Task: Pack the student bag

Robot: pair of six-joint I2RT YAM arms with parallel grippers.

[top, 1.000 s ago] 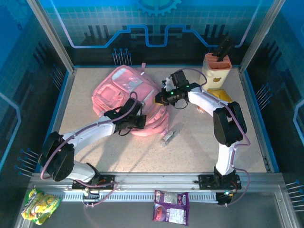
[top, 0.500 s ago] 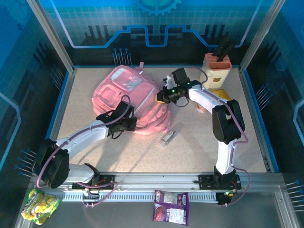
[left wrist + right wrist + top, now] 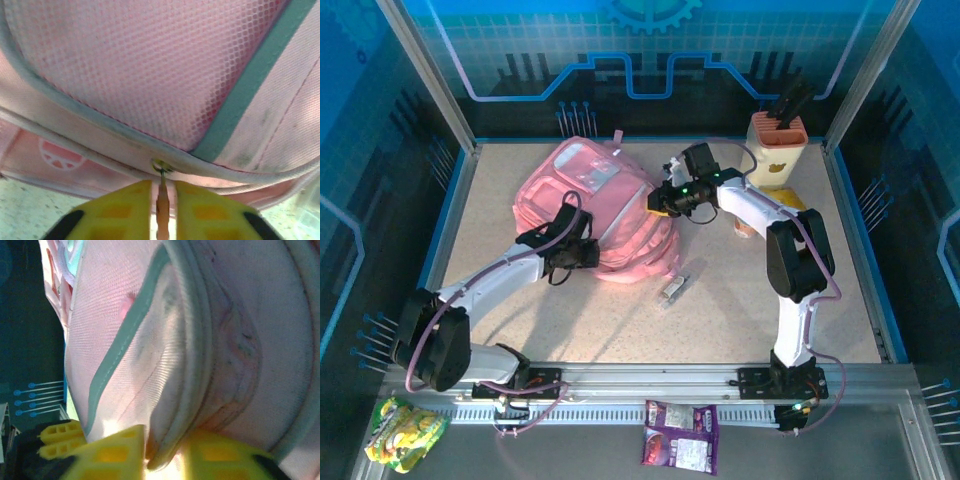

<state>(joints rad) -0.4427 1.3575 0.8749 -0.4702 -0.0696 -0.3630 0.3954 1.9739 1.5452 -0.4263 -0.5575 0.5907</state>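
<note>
Your left gripper (image 3: 162,189) slid left on the student bag (image 3: 590,190), barely parted around its zip pull (image 3: 162,206); right gripper (image 3: 166,438) straddles a seam (image 3: 199,320), grip unclear.

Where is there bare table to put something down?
Bare: near right corner past the right arm, and the near strip from the small item to the left arm. Crowded: around the student bag and the far right holder.

Left arm reaches low from the near-left base toward centre, left gripper (image 3: 588,252) pointing right, left fingers (image 3: 120,207) narrowly parted; right arm folds at the right, forearm stretched leftward, right gripper (image 3: 658,206) with right fingers (image 3: 107,455) slightly apart, grip undeterminable.
</note>
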